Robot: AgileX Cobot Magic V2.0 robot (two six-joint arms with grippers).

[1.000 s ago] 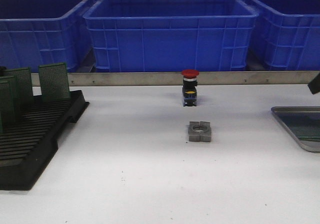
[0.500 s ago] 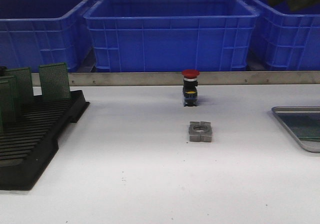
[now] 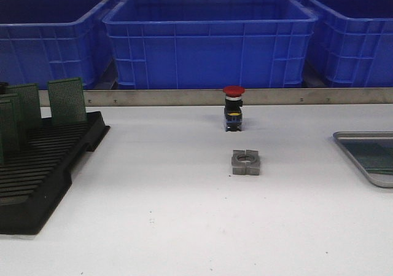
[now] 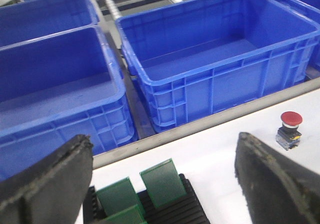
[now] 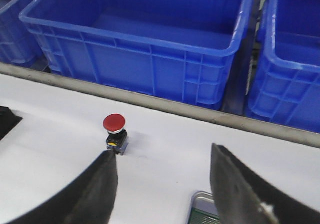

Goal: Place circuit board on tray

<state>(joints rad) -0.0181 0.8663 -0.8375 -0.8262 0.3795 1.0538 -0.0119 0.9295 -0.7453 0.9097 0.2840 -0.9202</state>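
Note:
Several green circuit boards (image 3: 66, 101) stand upright in a black slotted rack (image 3: 43, 165) at the left; they also show in the left wrist view (image 4: 162, 181). The silver-grey tray (image 3: 353, 136) lies at the right edge, partly cut off. In the right wrist view a green board (image 5: 202, 218) lies inside the tray (image 5: 196, 199). My left gripper (image 4: 164, 138) is open and empty, above the rack. My right gripper (image 5: 163, 151) is open and empty, above the table beside the tray. Neither gripper shows in the front view.
A red-capped push button (image 3: 233, 107) stands mid-table near the metal rail (image 3: 184, 96); it also shows in the right wrist view (image 5: 115, 131). A grey ring block (image 3: 246, 162) lies in front of it. Large blue bins (image 3: 209, 36) line the back.
A dark arm part seen at the top and right edge of the front view has moved up and right and left the view. Nothing on the table has moved.

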